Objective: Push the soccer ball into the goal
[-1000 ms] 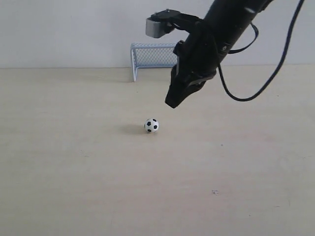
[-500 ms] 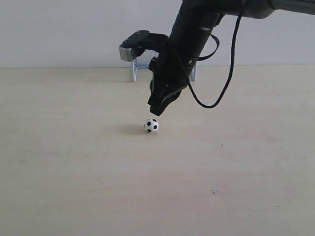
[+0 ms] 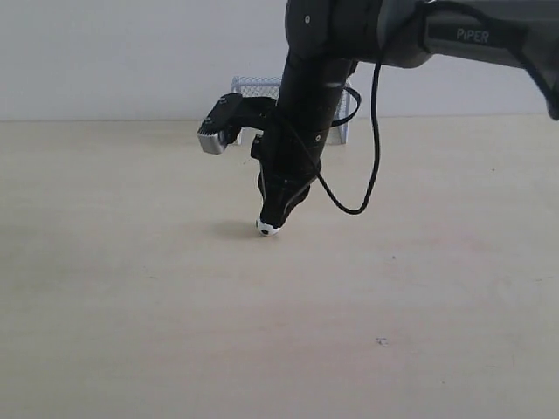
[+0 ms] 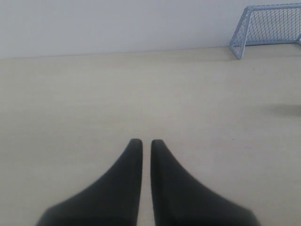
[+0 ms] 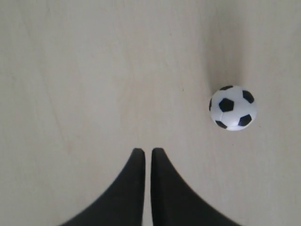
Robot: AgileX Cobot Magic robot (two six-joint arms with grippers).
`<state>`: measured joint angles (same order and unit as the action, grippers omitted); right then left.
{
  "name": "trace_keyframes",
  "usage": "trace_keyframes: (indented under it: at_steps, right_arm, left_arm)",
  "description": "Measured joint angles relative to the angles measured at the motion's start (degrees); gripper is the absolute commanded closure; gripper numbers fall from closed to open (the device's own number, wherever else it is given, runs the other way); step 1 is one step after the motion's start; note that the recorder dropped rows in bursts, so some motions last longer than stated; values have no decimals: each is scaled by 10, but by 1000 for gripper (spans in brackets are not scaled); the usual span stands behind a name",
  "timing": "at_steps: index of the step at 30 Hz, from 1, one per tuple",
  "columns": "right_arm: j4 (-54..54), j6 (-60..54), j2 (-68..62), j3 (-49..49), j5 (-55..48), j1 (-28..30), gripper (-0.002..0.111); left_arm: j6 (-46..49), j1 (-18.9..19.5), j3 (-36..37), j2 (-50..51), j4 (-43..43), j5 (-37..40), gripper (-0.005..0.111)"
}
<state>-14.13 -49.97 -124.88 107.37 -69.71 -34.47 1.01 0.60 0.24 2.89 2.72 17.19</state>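
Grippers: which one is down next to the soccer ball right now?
The right gripper: its wrist view shows the soccer ball close beside its tips. The left gripper view shows just table and the distant goal.

Exterior and left wrist cameras are both facing low across the worktop [image 3: 131, 305] toward the goal [image 3: 255, 87]; the right wrist one is peering closely straight down.

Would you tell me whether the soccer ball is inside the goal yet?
Out. The soccer ball lies on the table beside the right gripper; the goal stands well behind.
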Motion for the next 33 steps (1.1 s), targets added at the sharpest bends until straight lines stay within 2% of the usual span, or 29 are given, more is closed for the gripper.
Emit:
trace_keyframes:
  at_steps: [33]
  right_arm:
    - [18, -14, -79, 45, 0, -10, 108]
  left_arm:
    - [0, 1, 0, 0, 0, 0, 100]
